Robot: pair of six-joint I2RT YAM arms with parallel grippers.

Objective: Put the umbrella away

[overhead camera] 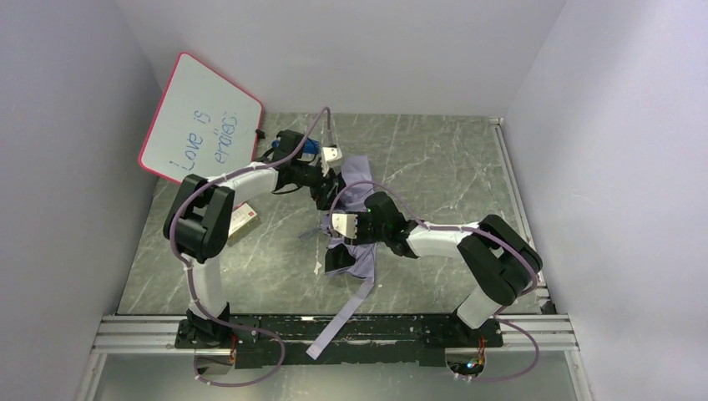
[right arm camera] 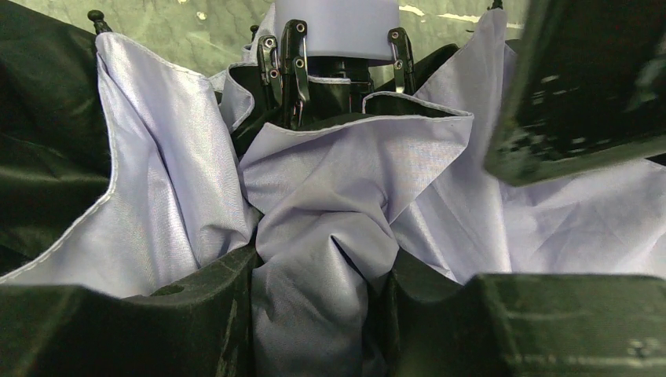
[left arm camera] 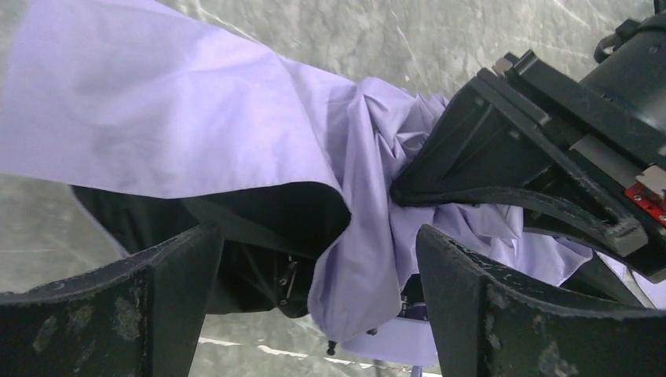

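Near the middle of the table lies the umbrella, collapsed into a loose bundle of lilac and black fabric, with a lilac strip trailing from it toward 6 o'clock and over the near rail. At the bundle's 11 o'clock end hangs the left gripper, its jaws spread wide; a lilac fold droops between the fingers without being pinched (black lining and thin ribs show beneath it). From 4 o'clock the right gripper reaches into the bundle, and its jaws are closed on a bunched lilac fold, fabric pressed against both fingers. In the right wrist view, the pale handle sits at 12 o'clock, ringed by metal rib ends. Against the left wall at 10 o'clock leans a whiteboard with handwriting. A blue object sits just behind the left wrist, and a small box lies by the left arm's elbow.
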